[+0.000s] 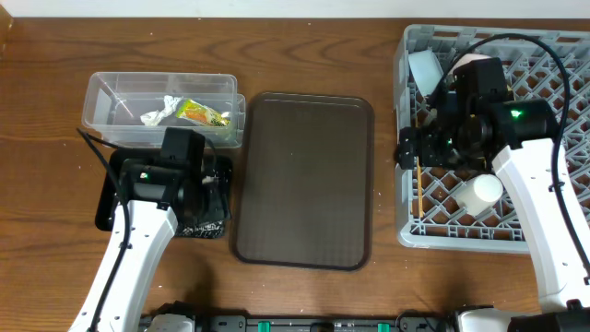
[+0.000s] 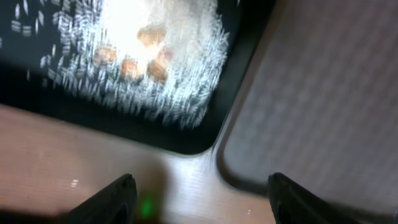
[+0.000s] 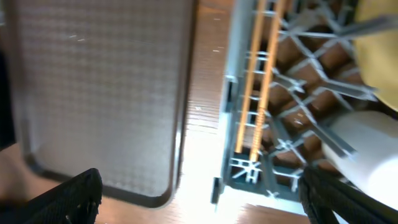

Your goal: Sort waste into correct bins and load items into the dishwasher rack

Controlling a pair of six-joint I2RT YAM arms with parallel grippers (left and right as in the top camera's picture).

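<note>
The grey dishwasher rack (image 1: 406,231) stands at the right. In it lie the wooden chopsticks (image 1: 418,187) along the left wall, a white cup (image 1: 481,192) and a whitish bowl (image 1: 426,68). The right wrist view shows the chopsticks (image 3: 256,81), the cup (image 3: 367,140) and a yellow plate edge (image 3: 379,37). My right gripper (image 3: 205,208) is open and empty over the rack's left edge (image 1: 411,148). The clear tub (image 1: 101,92) holds the tissue (image 1: 159,112) and the wrapper (image 1: 201,113). My left gripper (image 2: 199,199) is open and empty beside the black tray (image 2: 186,134), which holds rice scraps (image 2: 149,62). The blue bowl is not visible.
The large brown serving tray (image 1: 304,180) lies between the black tray (image 1: 115,198) and the rack; it also shows in the left wrist view (image 2: 323,93) and the right wrist view (image 3: 99,93). The left arm covers most of the black tray from above.
</note>
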